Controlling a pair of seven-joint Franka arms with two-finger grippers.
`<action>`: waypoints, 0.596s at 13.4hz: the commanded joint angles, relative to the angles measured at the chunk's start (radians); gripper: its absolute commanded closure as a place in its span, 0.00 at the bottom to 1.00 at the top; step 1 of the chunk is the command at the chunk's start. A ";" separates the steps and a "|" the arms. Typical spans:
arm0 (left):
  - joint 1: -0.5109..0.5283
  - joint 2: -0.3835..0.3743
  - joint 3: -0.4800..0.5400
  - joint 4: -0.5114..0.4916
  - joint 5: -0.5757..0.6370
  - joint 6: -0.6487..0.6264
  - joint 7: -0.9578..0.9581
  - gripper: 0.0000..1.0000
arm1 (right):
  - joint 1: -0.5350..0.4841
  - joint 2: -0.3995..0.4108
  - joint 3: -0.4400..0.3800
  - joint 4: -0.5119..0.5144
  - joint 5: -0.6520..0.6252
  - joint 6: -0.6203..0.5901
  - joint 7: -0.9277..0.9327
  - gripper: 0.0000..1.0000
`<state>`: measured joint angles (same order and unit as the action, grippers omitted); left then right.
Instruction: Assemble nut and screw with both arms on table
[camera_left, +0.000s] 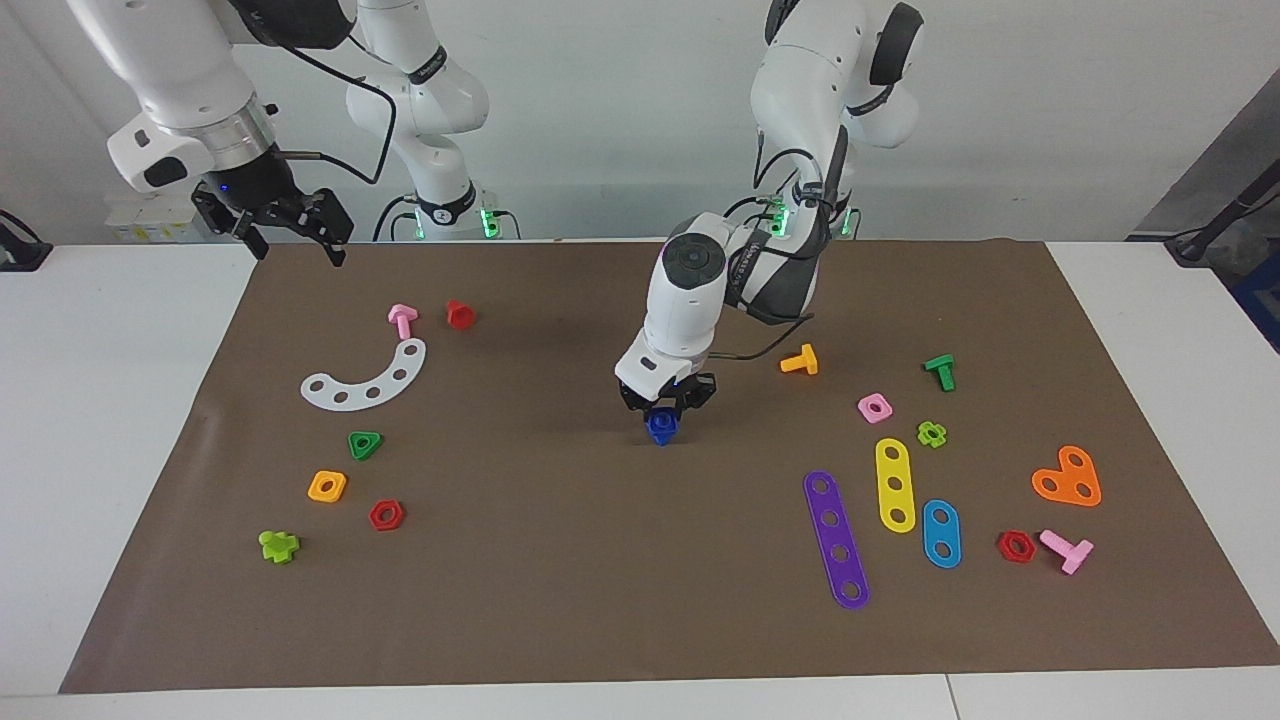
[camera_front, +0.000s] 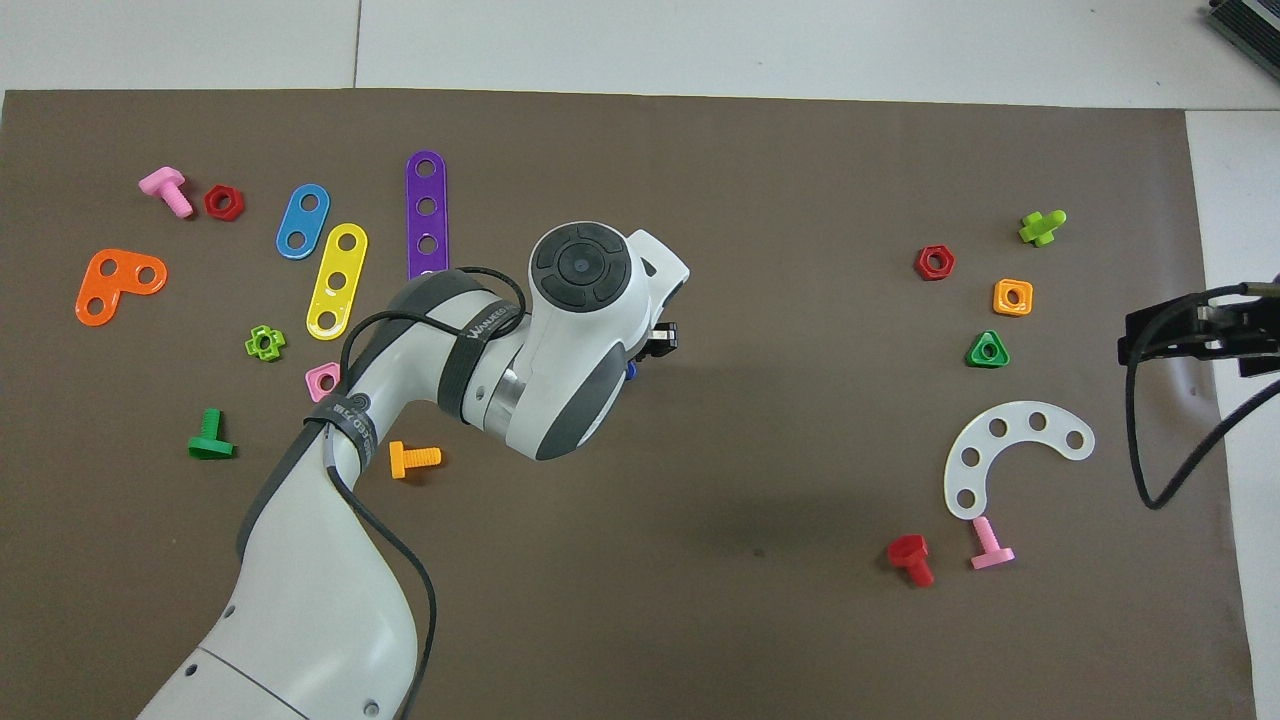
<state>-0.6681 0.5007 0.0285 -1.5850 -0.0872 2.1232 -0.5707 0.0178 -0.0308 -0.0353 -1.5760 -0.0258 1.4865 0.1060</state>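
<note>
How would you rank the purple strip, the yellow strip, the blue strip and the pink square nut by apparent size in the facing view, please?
1. purple strip
2. yellow strip
3. blue strip
4. pink square nut

1. Screw (camera_left: 660, 427): small dark-blue plastic piece near the middle of the brown mat (camera_left: 560, 560) on the bench (camera_left: 110, 400), upright; its head is clamped between the closed fingers of the left pincer (camera_left: 664, 408).
2. Overhead view: only a blue sliver (camera_front: 629, 370) shows at the wrist's 3 o'clock edge.
3. Nut: whether a separate dark-blue nut sits under the screw cannot be told.
4. Nearest neighbour: the orange screw (camera_left: 800, 361), at about 2 o'clock in the facing view, well apart.
</note>
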 joint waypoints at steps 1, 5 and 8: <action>-0.022 -0.007 0.021 -0.053 0.024 0.035 -0.012 0.73 | -0.015 -0.015 0.003 -0.015 0.003 -0.009 -0.035 0.00; -0.024 -0.010 0.021 -0.038 0.029 -0.003 -0.012 0.73 | -0.015 -0.015 0.003 -0.015 0.003 -0.009 -0.035 0.00; -0.022 -0.007 0.018 0.006 0.020 -0.045 -0.034 0.73 | -0.015 -0.015 0.003 -0.015 0.003 -0.009 -0.035 0.00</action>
<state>-0.6733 0.4994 0.0299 -1.5840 -0.0738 2.1161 -0.5784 0.0175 -0.0308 -0.0358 -1.5760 -0.0258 1.4865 0.1060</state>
